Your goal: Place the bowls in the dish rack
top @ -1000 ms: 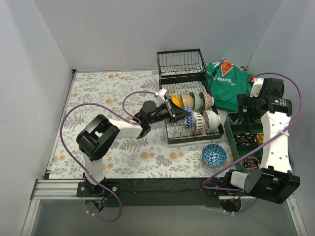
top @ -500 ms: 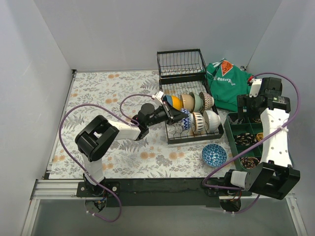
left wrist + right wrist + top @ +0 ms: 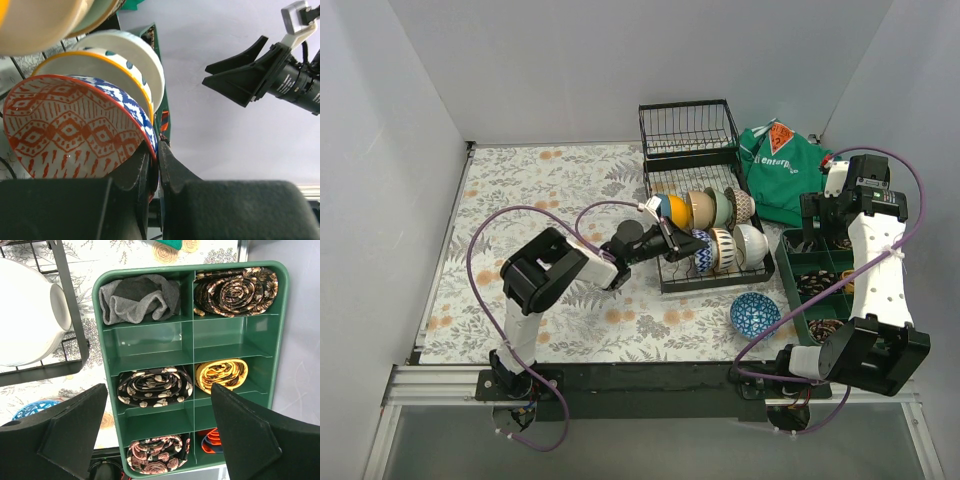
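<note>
The black wire dish rack point(image 3: 665, 283) holds two rows of bowls on edge. My left gripper point(image 3: 672, 240) is shut on the rim of a red patterned bowl point(image 3: 75, 125) with a blue outside, held at the left end of the rack's front row against a yellow-rimmed bowl. A white bowl point(image 3: 135, 50) stands behind it. A blue patterned bowl point(image 3: 755, 314) lies on the table in front of the rack. My right gripper point(image 3: 160, 435) is open and empty above the green tray point(image 3: 150, 337).
The green compartmented tray point(image 3: 817, 292) with rolled ties stands right of the rack. A green cloth point(image 3: 782, 170) lies behind it. The rack's raised basket end point(image 3: 688, 128) is at the back. The white bowl point(image 3: 25, 320) fills the rack's right end.
My left gripper has carried the red patterned bowl down into the rack's front row. The left arm's elbow has swung right. The right arm has barely moved.
</note>
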